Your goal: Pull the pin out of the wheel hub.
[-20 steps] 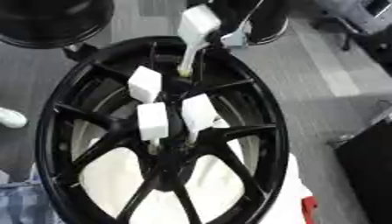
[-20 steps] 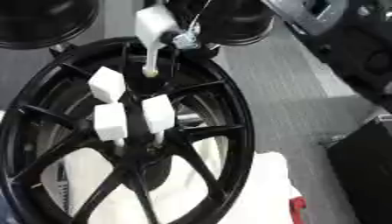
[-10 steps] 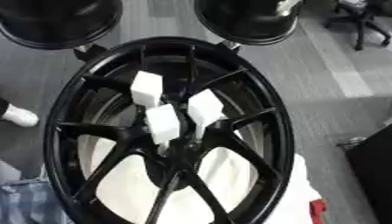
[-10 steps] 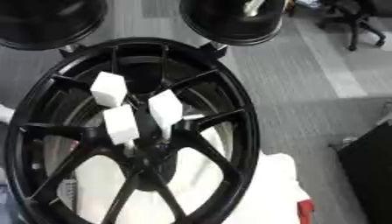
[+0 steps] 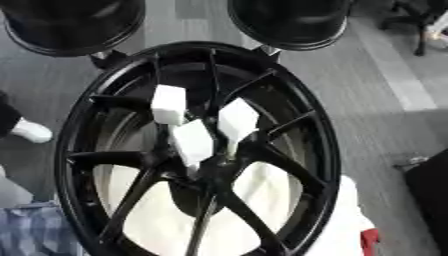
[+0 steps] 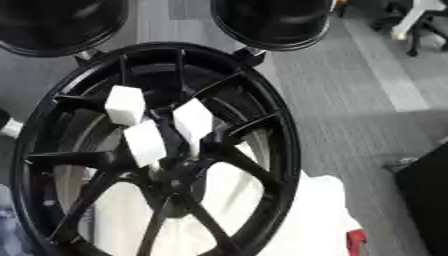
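A black multi-spoke wheel lies flat and fills most of both views. Three white block-headed pins stand round its hub: one at the upper left, one at the upper right and one nearest the centre. Each has a thin stem going down into the hub. Neither of my hands shows in either view.
Two other black round wheels or tyres stand just beyond the rim. White padding lies under the wheel, with a small red thing at its lower right. A white shoe shows at the left edge and blue checked cloth at the lower left.
One second ago a fourth white pin was held above the wheel's far rim; it is now at the upper right edge, away from the wheel. The three other pins have turned anticlockwise with the wheel.
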Robot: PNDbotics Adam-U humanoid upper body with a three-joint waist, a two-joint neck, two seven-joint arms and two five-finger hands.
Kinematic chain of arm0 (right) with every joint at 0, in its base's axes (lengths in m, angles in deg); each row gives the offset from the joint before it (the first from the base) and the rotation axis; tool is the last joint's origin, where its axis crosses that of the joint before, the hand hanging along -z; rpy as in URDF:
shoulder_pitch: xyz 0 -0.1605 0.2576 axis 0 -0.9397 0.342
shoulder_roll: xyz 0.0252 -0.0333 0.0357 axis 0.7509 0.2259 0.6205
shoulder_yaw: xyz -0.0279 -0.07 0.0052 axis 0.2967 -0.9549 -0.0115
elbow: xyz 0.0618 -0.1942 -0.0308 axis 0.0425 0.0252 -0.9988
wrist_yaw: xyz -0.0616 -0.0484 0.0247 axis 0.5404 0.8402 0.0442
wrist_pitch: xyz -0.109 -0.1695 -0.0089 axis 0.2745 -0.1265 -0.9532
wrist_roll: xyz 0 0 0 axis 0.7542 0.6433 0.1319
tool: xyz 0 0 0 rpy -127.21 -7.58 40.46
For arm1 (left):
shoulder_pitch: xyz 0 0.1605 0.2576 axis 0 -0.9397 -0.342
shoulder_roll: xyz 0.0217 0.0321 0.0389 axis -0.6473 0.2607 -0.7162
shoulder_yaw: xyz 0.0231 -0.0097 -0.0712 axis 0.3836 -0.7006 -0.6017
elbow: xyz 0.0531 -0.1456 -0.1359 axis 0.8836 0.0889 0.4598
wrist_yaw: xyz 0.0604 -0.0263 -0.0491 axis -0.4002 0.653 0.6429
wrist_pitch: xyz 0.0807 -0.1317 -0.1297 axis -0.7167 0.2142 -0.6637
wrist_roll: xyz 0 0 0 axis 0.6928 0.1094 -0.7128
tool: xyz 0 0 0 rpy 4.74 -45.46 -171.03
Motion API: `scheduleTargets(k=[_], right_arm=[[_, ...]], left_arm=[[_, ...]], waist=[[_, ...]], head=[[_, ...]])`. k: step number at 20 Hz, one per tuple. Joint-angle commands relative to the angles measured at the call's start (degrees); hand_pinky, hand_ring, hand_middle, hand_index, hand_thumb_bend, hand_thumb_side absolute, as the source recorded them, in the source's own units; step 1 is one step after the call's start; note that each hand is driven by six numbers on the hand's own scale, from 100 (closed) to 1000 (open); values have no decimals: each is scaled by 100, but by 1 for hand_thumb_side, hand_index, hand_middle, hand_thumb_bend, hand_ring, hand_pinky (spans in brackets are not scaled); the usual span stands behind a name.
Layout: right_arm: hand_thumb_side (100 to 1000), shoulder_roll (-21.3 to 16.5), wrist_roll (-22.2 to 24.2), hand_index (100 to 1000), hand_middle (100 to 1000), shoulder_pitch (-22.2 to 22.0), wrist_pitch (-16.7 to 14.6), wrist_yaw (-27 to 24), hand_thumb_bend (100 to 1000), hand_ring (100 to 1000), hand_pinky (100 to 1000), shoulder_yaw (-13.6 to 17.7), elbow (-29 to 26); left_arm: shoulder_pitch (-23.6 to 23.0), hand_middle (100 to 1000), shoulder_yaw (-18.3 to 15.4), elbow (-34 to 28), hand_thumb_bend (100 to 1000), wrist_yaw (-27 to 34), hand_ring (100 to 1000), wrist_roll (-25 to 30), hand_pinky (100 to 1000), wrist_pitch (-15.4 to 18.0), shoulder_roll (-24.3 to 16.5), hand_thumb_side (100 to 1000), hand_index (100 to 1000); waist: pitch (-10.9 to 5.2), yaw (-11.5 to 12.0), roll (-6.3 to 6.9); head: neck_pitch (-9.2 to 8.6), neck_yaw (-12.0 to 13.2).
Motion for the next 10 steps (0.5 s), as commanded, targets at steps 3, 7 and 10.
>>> scheduleTargets(k=[3,7,10], right_arm=[[100,-396,-138,861,865,-422,132,537,416,900,876,354,175],[100,-319,-17,872,888,-454,260,956,391,913,885,488,335],[100,-217,-46,864,862,-402,211,1259,412,890,874,568,256]], left_arm=[[82,699,-73,-97,100,16,794,-16,795,-2,-214,852,838],[70,699,-72,-80,100,15,793,-13,795,-7,-207,853,838],[55,699,-67,-66,100,20,793,-11,795,-9,-200,853,838]], waist=[[-106,43,20],[-102,46,19],[-103,43,19]], head=[[28,-56],[28,-48],[28,-38]])
